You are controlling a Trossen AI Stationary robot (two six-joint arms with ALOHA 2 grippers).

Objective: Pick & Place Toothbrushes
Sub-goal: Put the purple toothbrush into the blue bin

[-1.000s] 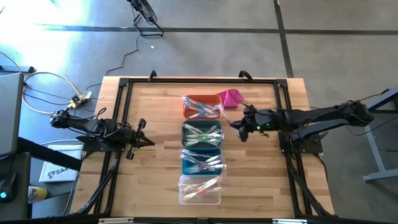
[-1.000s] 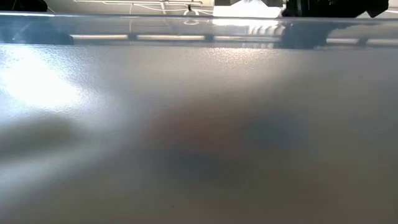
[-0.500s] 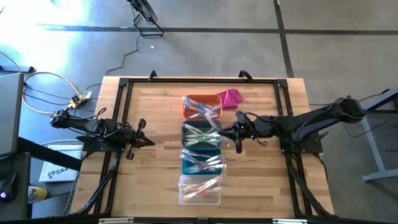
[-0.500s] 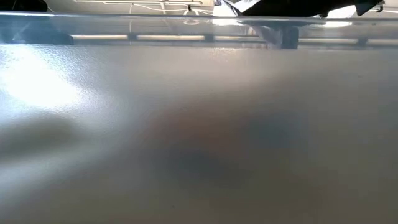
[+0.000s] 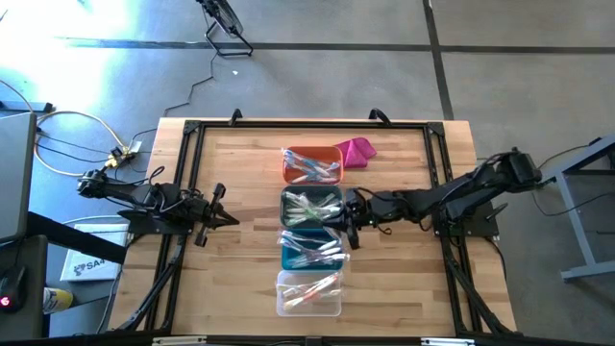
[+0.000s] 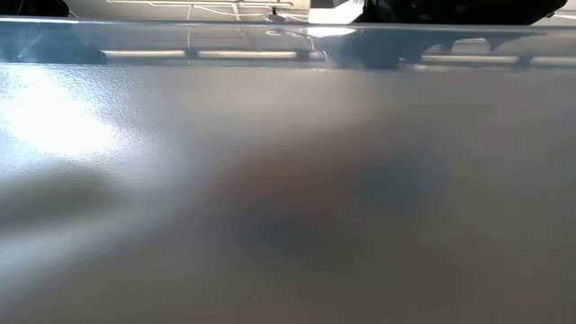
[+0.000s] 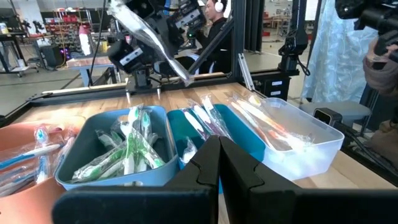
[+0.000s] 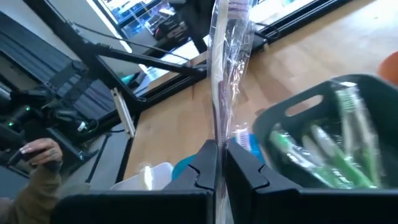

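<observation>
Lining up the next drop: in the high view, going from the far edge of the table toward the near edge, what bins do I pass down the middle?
Orange bin → grey bin, with the right end effector at its side, shut on a wrapped toothbrush → teal bin → clear bin.

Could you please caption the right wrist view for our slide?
Right gripper shut on a clear-wrapped toothbrush, held above the grey bin of green toothbrushes.
</observation>
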